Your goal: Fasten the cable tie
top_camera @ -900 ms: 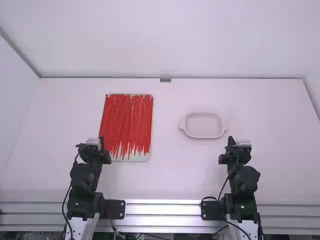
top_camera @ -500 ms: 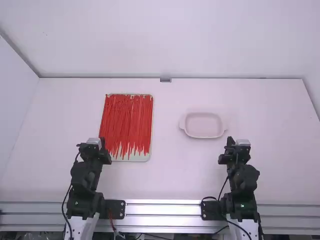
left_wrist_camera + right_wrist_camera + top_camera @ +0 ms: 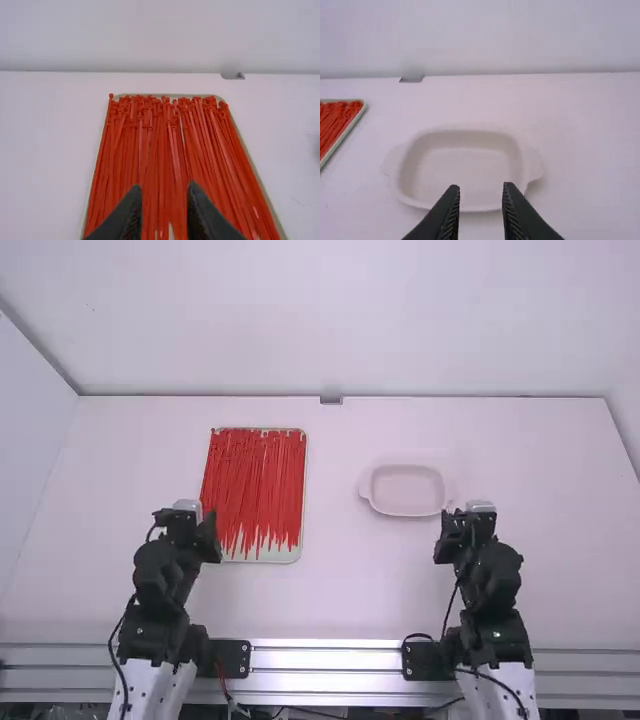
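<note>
We could read no text, label, number or sign anywhere: none on the cable ties [image 3: 254, 490], the white dish [image 3: 405, 490] at their three o'clock, or the table [image 3: 500, 440].

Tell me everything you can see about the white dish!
The dish is white and matte, maybe plastic or ceramic. It is a shallow rounded rectangle with a raised rim and a small tab handle on each short side. It sits flat on the table, to the right of the red ties and just ahead of the right gripper, which is apart from it. Nothing lies inside, and only the table touches it.
</note>
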`<state>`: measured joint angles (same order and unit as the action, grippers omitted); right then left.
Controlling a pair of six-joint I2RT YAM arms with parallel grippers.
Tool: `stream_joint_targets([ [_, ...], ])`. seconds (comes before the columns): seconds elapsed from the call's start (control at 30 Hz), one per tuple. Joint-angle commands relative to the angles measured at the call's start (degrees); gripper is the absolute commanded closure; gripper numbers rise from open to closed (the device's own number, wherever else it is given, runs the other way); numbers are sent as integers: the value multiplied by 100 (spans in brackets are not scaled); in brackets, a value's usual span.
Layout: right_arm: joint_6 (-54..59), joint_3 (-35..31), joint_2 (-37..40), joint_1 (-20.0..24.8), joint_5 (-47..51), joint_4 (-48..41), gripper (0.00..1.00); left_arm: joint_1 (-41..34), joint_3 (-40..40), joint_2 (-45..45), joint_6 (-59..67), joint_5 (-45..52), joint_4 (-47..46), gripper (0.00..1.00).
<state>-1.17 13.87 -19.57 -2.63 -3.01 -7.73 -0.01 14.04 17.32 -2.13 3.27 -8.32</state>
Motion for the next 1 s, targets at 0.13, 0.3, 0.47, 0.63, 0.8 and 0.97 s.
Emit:
stream_joint_targets([
  [0.13, -112, 952, -1144, -189, -293, -336, 65, -73, 804, 867, -311, 283, -204, 65],
  [0.3, -187, 1636, -2126, -362, -463, -666, 54, -100, 1398, 1630, -387, 335, -523, 54],
  [0.47, -125, 2235, -2922, -580, -618, -1002, 45, -120, 1950, 2296, -569, 195, -962, 45],
  [0.63, -175, 2914, -3721, -908, -789, -1448, 35, -143, 2574, 3049, -698, 223, -1349, 35],
  [0.8, -301, 3527, -4315, -1105, -787, -1903, 25, -167, 3158, 3728, -980, 139, -1665, 25],
  [0.97, -301, 4082, -4810, -1166, -874, -2418, 17, -187, 3792, 4369, -1061, -166, -2003, 17],
])
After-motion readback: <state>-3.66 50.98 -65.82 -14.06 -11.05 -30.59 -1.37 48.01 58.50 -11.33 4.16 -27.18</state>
